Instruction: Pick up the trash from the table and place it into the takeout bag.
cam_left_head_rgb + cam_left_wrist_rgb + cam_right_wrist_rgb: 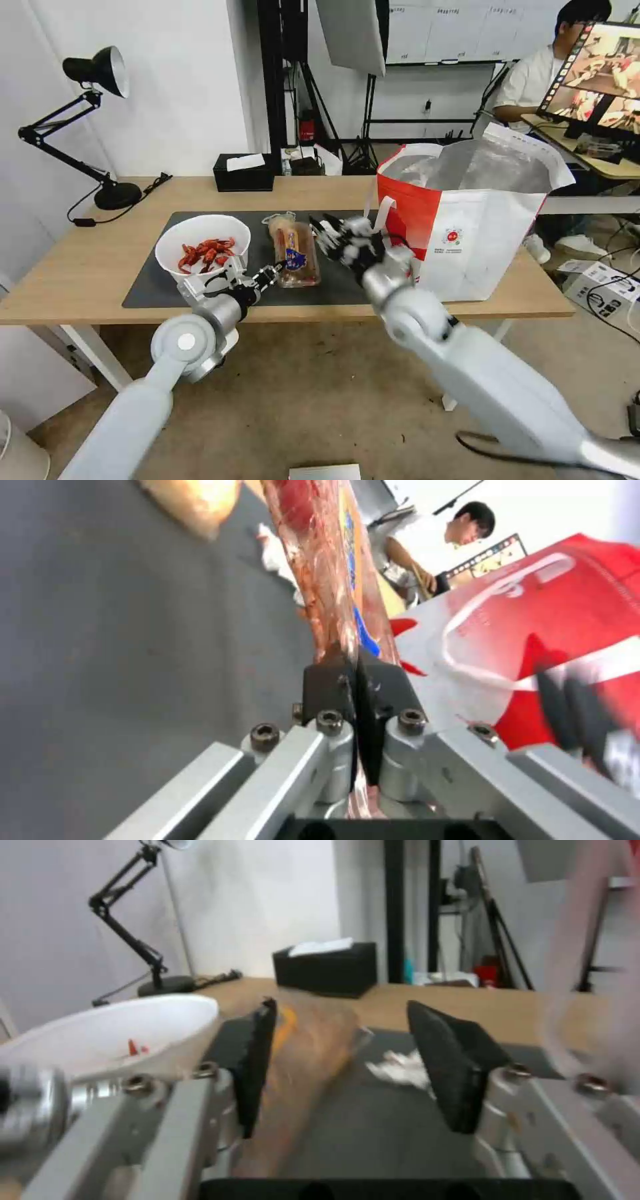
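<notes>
— Room on the left?
— Plenty over the bare table [80, 267] left of the mat [153, 287]; farther back, barred by the lamp [117, 195] base and its cord.
— Through the middle?
— Crowded; white bowl [170, 248] at the mat's left end, clear tray [295, 257] just right of it; only a narrow lane between them, plugged at the near end by the left gripper [273, 270] clamped on the tray.
— And right?
— Walled off by the takeout bag [480, 233], loop handle [381, 213] hanging down its left face; right gripper [328, 233], fingers spread, wedged between tray and bag.
— Far side?
— Open strip of wood between mat and tissue box [243, 175]; from above, straight down into the bag's wide mouth.
</notes>
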Motion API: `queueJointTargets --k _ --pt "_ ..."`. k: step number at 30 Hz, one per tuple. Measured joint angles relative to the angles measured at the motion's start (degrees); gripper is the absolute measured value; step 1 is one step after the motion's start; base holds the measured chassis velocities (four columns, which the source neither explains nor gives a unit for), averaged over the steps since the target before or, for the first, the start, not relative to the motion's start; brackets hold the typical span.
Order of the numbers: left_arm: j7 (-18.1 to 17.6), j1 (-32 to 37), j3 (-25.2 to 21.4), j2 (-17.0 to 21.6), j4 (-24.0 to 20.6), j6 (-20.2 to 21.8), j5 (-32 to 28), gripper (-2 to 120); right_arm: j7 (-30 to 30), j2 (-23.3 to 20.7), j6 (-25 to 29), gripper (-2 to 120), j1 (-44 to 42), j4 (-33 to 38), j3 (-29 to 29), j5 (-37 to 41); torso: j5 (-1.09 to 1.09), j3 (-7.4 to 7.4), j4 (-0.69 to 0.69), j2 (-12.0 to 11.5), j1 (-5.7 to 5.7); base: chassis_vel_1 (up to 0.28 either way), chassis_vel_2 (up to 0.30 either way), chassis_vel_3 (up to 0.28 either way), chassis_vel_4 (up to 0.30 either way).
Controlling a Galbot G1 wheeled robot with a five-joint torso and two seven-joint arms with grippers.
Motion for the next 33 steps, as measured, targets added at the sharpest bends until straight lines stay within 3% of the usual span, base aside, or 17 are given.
queueJointTargets --k 4,12,19,22,26,33 --pt "-0.23 -1.29 -0.76 0.71 -0.73 -0.54 -0.75 0 -1.00 -2.18 0.27 72 -8.26 4.70 5.82 -2.05 0.00 -0.01 0.01 0.00 0.00 0.000 0.000 0.000 0.000" --pt "-1.05 -7.88 -1.55 2.91 -0.94 -1.70 -3.06 0 -1.47 -3.02 3.11 98 -19.87 9.00 11.75 -8.81 -0.01 0.00 0.02 0.00 0.00 0.000 0.000 0.000 0.000" --pt "-1.97 -14.72 -0.53 4.51 -1.38 -2.53 -4.90 0 -0.46 -0.25 6.39 100 -28.57 11.19 15.29 -15.88 -0.01 0.00 0.03 0.00 0.00 0.000 0.000 0.000 0.000" --pt "-2.55 -20.40 2.90 4.64 -1.61 -3.62 -5.36 0 0.52 3.79 9.54 100 -37.67 12.16 18.11 -22.67 0.00 0.00 0.02 0.00 0.00 0.000 0.000 0.000 0.000" --pt "-3.04 -23.26 5.39 3.73 -1.57 -4.60 -5.27 0 0.53 5.74 11.08 100 -41.63 12.29 19.17 -25.90 -0.01 0.00 0.02 0.00 0.00 0.000 0.000 0.000 0.000" --pt "-4.16 -35.39 17.02 -3.26 2.45 -8.60 -2.05 0 0.39 12.62 13.69 100 -49.47 11.75 22.86 -33.51 -0.01 0.00 0.03 0.00 0.01 0.000 0.000 0.000 0.000"
